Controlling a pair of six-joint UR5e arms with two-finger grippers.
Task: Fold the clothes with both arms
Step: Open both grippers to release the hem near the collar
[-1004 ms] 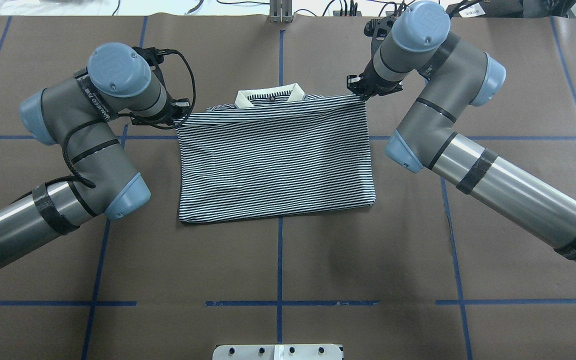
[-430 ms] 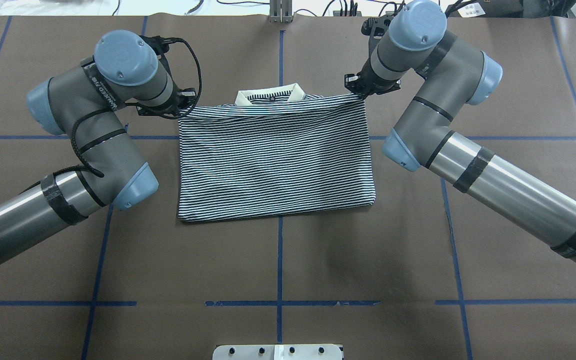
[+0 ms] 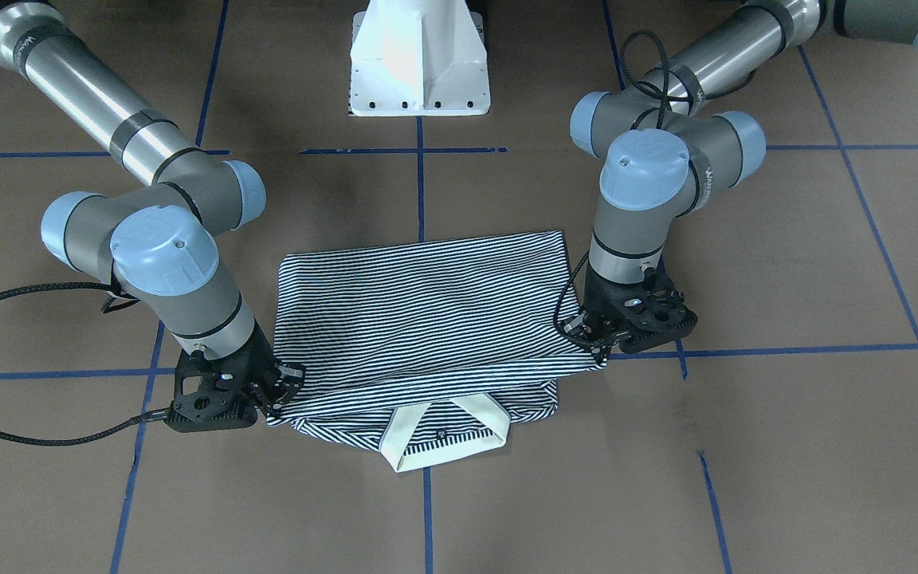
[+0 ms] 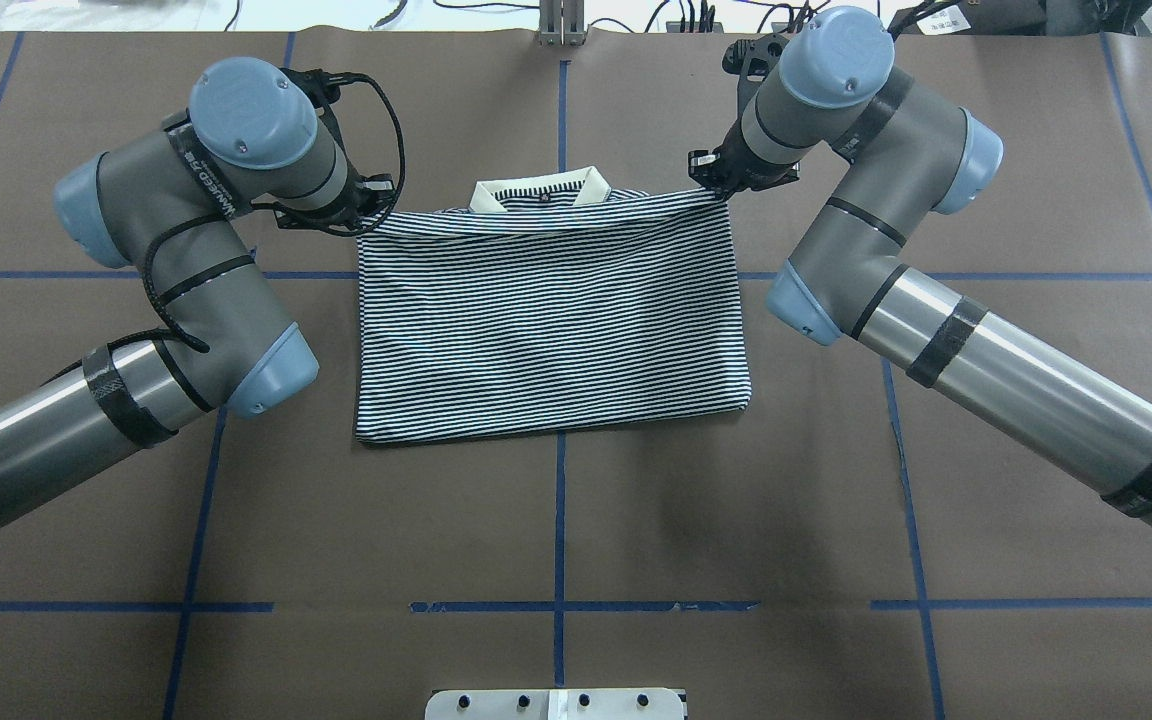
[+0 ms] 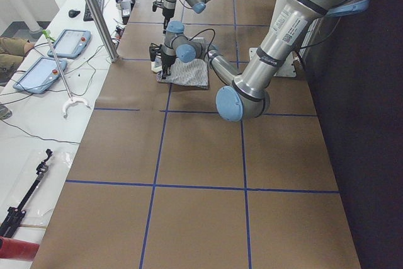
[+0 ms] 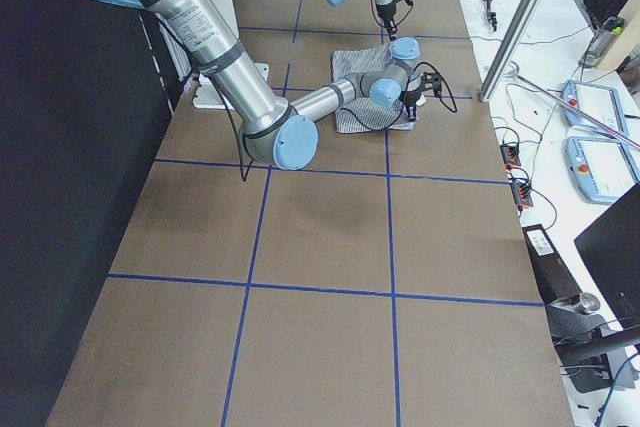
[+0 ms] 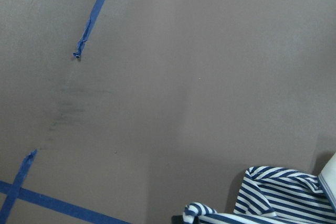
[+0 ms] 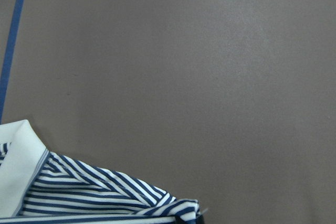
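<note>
Holding the polo shirt (image 4: 551, 330) folded flat around the tabletop's middle, we are pinching its far corners: our left gripper (image 4: 364, 208) is clamping one, our right gripper (image 4: 715, 183) the other, both closed on cloth, the cream collar (image 4: 489, 196) peeking toward the far edge.

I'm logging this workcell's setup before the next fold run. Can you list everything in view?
polo shirt: one, navy-and-white striped, cream collar, folded at table centre.
table: one, brown cover, under everything.
tape lines: several, blue, gridding the table.
base pedestal: one, white, centre of robot-side edge.
tablet-like devices: two, blue-framed, operators' side bench.
left arm: one, grey with light-blue caps, at shirt's left.
right arm: one, same colours, at shirt's right.
left gripper: one, black, shut on shirt's collar-side corner.
right gripper: one, black, shut on the opposite corner.
</note>
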